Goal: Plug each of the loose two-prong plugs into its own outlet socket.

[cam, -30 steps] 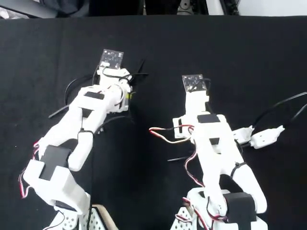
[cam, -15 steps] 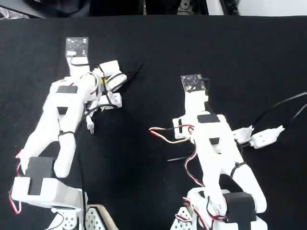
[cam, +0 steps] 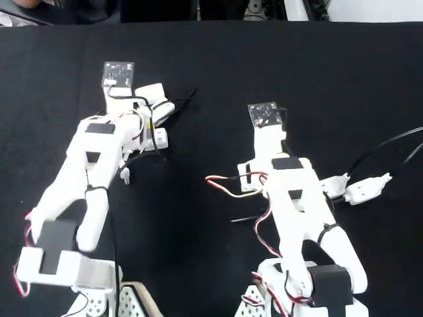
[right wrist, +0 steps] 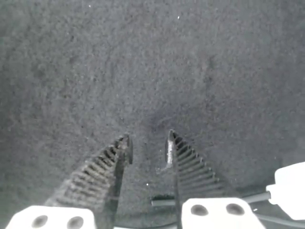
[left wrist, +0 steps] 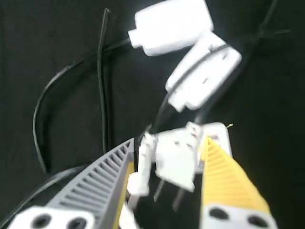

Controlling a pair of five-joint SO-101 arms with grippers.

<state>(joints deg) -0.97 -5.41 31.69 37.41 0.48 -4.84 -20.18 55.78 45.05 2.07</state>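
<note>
A white two-prong plug (left wrist: 174,160) sits between the grey and yellow fingers of my left gripper (left wrist: 167,152), which is part open, prongs pointing back at the wrist camera. Just beyond it lie two white outlet sockets (left wrist: 171,26) (left wrist: 202,76) among black cables. From above, that gripper (cam: 153,132) is at the table's left rear, next to the sockets (cam: 151,91) (cam: 163,109). My right gripper (right wrist: 147,143) stands open low over bare black cloth, holding nothing.
Another white socket (cam: 367,188) with a white plug body (cam: 336,183) beside it lies right of the right arm (cam: 291,191), black cords running off the right edge. A small white piece (cam: 124,174) lies by the left arm. Black cloth covers the table (cam: 218,59).
The left arm swung to the left, uncovering the white sockets, then came slightly back to the right. The right arm has stayed still.
</note>
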